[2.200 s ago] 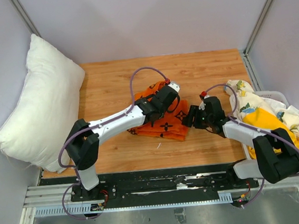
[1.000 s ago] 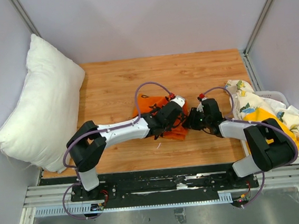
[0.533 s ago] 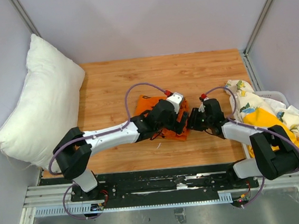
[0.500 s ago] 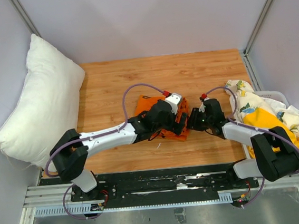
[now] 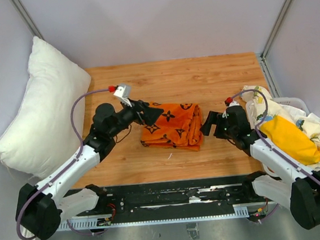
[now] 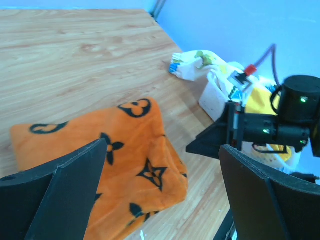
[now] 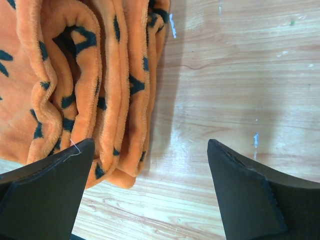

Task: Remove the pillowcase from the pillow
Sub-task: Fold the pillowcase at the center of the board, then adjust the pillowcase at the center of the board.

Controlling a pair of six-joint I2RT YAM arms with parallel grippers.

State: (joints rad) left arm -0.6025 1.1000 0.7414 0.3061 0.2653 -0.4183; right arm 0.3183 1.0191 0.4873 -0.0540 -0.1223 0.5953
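Observation:
The orange pillowcase (image 5: 172, 127) with black motifs lies folded in a flat bundle on the wooden table (image 5: 201, 76), apart from the pillow. The plump white pillow (image 5: 43, 111) leans against the left wall, bare. My left gripper (image 5: 149, 115) is open just left of the bundle, holding nothing; in its wrist view the pillowcase (image 6: 100, 160) lies below and between the spread fingers (image 6: 55, 200). My right gripper (image 5: 209, 124) is open just right of the bundle, empty. In the right wrist view the folded edges of the pillowcase (image 7: 80, 80) sit by the left finger (image 7: 45, 195).
A white basket (image 5: 309, 105) heaped with yellow and printed cloths (image 5: 289, 138) stands at the table's right edge, behind the right arm. The cage's grey walls close in on both sides. The right arm (image 6: 280, 127) shows in the left wrist view.
Both grippers have opened and let go of the pillowcase. The left arm has pulled back to the left, the right one a little to the right. The bundle stays on the table.

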